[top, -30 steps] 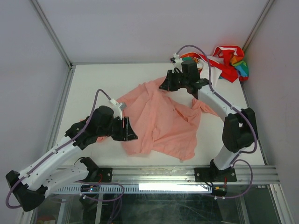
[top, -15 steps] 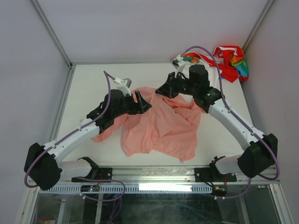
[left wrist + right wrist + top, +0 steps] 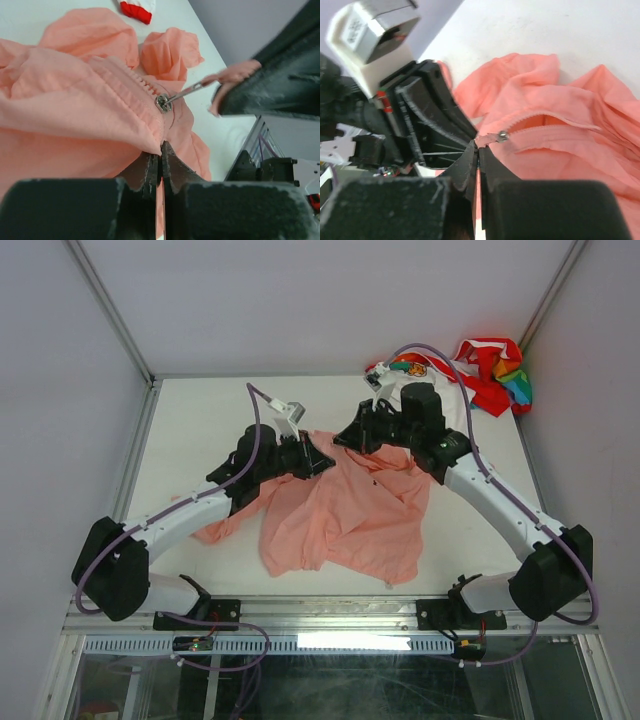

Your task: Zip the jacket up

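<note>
Top external view: the jacket lies crumpled in the middle of the white tabletop, with one sleeve spread toward the lower left. A garment in red, white and rainbow colours lies in the upper right corner, apart from the jacket. Both arms reach to the upper edge of the jacket, where the left gripper and the right gripper are very close, almost touching.

From the left wrist view, the left gripper has its fingers pressed together on a fold of the jacket's edge, just below the zipper. The metal slider sits on the zipper teeth, and its pull tab points to the right of the frame into the black fingers of the other arm. A red and white piece of cloth shows at the top edge.

From the right wrist view, the right gripper has its fingers together, pinching the end of the pull tab, with the slider just to the right of the tips. The left gripper fills the left side of this frame.
</note>
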